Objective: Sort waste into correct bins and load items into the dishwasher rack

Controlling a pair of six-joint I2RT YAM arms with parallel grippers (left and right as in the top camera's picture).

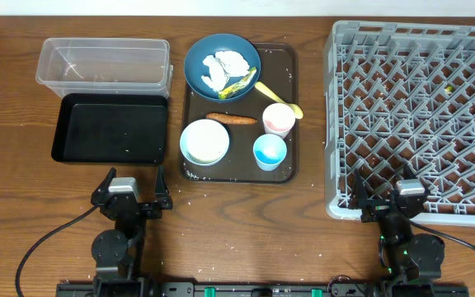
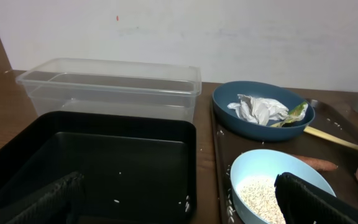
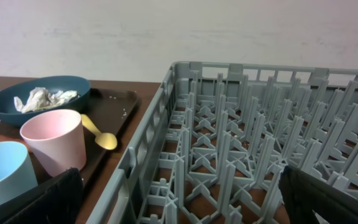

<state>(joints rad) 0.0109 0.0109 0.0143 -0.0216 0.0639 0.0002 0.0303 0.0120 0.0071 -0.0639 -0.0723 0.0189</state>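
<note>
On the dark blue plate (image 1: 198, 59) lie crumpled white paper (image 1: 225, 66) and a yellow-green scrap (image 1: 239, 85). An orange stick (image 1: 231, 119) lies below it. The light blue bowl (image 1: 185, 142) holds rice (image 2: 260, 196). A yellow spoon (image 1: 277, 97), pink cup (image 1: 278, 120) and small blue cup (image 1: 270, 152) stand to its right. The clear tub (image 1: 104, 64) and black tray (image 1: 110, 128) are at left, the grey rack (image 1: 419, 115) at right. My left gripper (image 1: 133, 180) is open and empty below the black tray. My right gripper (image 1: 386, 191) is open and empty over the rack's near edge.
The dishes sit on a dark brown serving tray (image 1: 237, 165) in the middle of the wooden table. A few stray rice grains lie in the black tray (image 2: 118, 200) and beside the serving tray. Bare wood runs along the front between the two arms.
</note>
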